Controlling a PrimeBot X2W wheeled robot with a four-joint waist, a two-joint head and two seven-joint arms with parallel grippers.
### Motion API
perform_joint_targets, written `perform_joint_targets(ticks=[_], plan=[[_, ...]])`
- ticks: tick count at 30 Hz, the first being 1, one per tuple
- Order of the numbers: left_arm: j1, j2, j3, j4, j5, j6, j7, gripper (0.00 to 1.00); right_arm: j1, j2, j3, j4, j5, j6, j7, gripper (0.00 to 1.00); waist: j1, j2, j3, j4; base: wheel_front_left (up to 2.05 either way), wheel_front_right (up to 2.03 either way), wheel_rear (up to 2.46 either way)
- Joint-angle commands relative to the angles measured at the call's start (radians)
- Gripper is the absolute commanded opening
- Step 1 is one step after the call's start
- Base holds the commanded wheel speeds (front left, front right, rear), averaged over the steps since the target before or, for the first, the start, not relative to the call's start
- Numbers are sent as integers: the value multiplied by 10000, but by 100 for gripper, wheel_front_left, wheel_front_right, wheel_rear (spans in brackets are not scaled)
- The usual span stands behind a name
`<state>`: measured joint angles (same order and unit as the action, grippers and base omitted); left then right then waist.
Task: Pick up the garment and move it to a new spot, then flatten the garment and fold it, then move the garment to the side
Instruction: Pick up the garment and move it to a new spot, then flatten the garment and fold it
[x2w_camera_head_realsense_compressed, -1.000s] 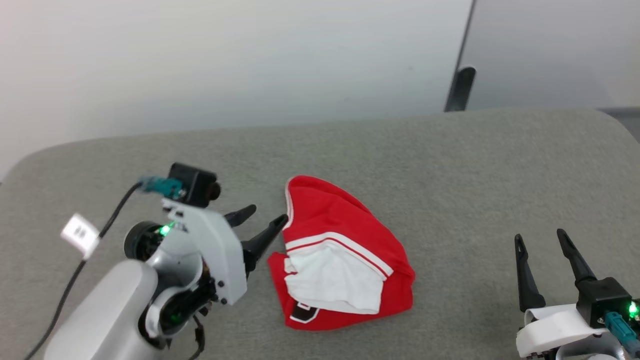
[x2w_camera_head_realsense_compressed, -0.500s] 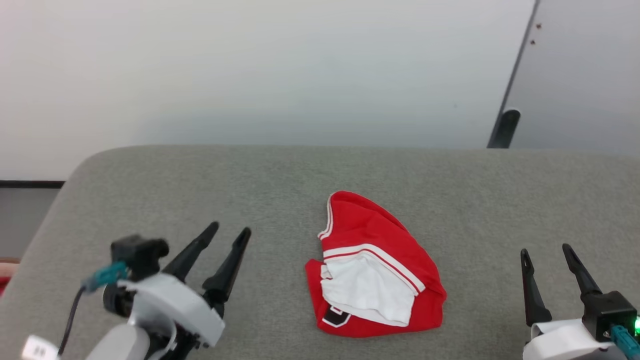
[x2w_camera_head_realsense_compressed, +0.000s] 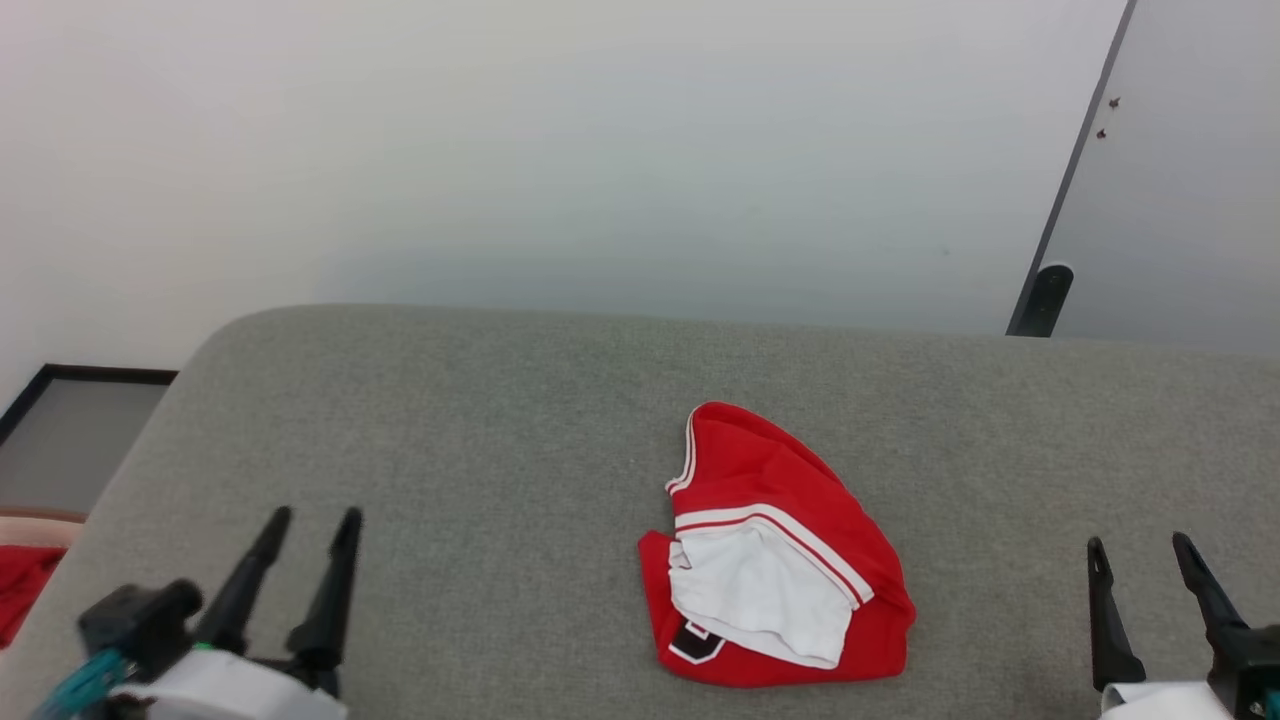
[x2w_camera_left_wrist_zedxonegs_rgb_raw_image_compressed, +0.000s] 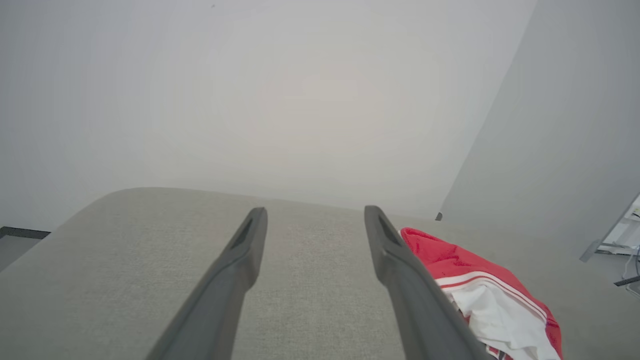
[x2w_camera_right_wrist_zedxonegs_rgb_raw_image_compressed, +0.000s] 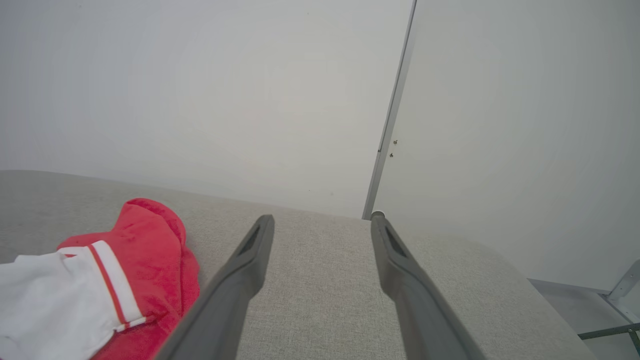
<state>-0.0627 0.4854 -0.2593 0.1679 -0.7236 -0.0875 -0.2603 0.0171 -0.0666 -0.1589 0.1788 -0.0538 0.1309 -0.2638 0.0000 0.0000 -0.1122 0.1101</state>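
Garment (x2w_camera_head_realsense_compressed: 790, 500) lies well inside pad's (x2w_camera_head_realsense_compressed: 450, 420) far edge.

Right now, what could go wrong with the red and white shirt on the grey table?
1. The garment lies bunched, its white sleeve folded over the red; a pinch might catch only one layer and drag it crooked.
2. The left gripper and right gripper sit apart from it with jaws open, so a reach could push wrinkles into it.
3. Another red cloth shows past the left edge of the table and might be mistaken for it.
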Motion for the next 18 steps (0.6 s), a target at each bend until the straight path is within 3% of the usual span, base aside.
perform_joint_targets(ticks=[1, 8, 18], plan=[[352, -23, 401, -139, 354, -17, -49, 100, 203, -26, -129, -34, -50, -3, -11, 100, 0, 0, -28, 49, 0, 0, 0], [1116, -501, 1748, -343, 960, -239, -35, 100, 407, -44, -359, -125, -71, -3, -11, 100, 0, 0, 15, 105, 0, 0, 0], [1226, -904, 2320, -453, 1499, -405, -37, 100, 409, 19, -142, -40, -110, -3, -13, 100, 0, 0, 81, 243, 0, 0, 0]])
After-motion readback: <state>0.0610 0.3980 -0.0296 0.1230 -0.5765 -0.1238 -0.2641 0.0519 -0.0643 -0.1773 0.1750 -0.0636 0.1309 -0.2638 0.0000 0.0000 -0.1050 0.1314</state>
